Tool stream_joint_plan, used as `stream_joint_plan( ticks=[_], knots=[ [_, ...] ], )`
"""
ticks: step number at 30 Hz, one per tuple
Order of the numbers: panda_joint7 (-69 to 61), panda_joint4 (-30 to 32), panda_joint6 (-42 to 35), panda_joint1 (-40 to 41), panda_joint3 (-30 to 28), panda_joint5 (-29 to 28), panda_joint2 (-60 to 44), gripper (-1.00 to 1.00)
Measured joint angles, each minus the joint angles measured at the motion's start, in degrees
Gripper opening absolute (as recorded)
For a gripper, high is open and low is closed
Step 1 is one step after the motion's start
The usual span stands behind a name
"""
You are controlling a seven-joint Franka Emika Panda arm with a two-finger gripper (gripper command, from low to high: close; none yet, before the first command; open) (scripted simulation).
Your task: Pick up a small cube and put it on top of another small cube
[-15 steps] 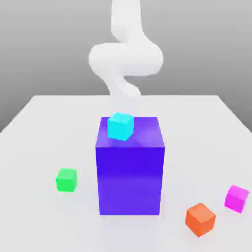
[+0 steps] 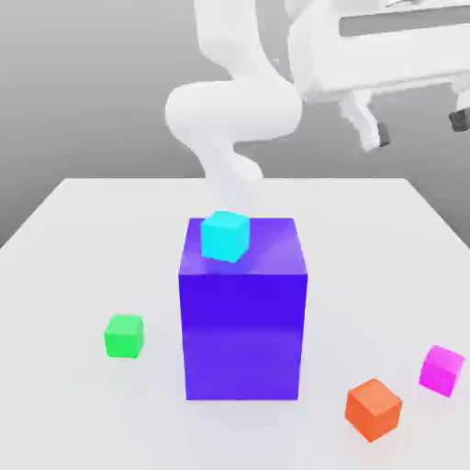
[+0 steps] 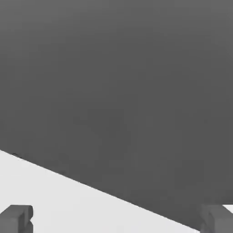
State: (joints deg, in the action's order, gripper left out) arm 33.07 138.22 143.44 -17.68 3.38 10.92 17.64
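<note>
Hanging high above the counter [image 2: 83, 239], the gripper [image 2: 418, 128] holds its fingers [image 2: 377, 135] spread wide with nothing between them. Well below the fingers, near the counter's front edge, sits the magenta-pink cube [image 2: 442, 369], with an orange cube [image 2: 374, 408] just beside it. The green cube [image 2: 124, 335] lies far off (on the other side of the big blue-purple block [image 2: 243, 312]), well apart from the fingers. A cyan cube [image 2: 226, 235] rests on the block's top, lower than the fingers.
</note>
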Motion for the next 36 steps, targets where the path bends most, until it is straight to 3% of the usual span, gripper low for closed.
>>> stream_joint_plan(
  ticks=[5, 12, 14, 16, 19, 22, 29, 30, 36],
  knots=[
    [-1.7, 2.6, 4.8, -4.1, 4.1, -0.4, -10.4, 0.0],
    [-1.4, 3.4, 6.1, -4.9, 5.9, -1.5, -12.9, 0.0],
    [-0.6, 4.6, 7.6, -7.4, 6.8, -3.6, -15.3, 0.0],
    [2.6, 5.7, 10.6, -8.3, 7.2, -9.5, -21.0, 0.0],
    [2.6, 5.7, 10.6, -8.5, 7.2, -9.5, -21.0, 0.0],
    [8.9, 5.2, 15.2, -13.6, 4.2, -19.4, -31.4, 0.0],
    [10.9, 3.5, 21.6, -17.6, 1.7, -22.7, -41.7, 0.0],
    [10.6, 3.5, 22.3, -17.3, 2.2, -22.3, -42.3, -1.0],
    [10.6, 3.4, 22.7, -17.1, 2.4, -22.3, -42.6, -1.0]
  ],
)
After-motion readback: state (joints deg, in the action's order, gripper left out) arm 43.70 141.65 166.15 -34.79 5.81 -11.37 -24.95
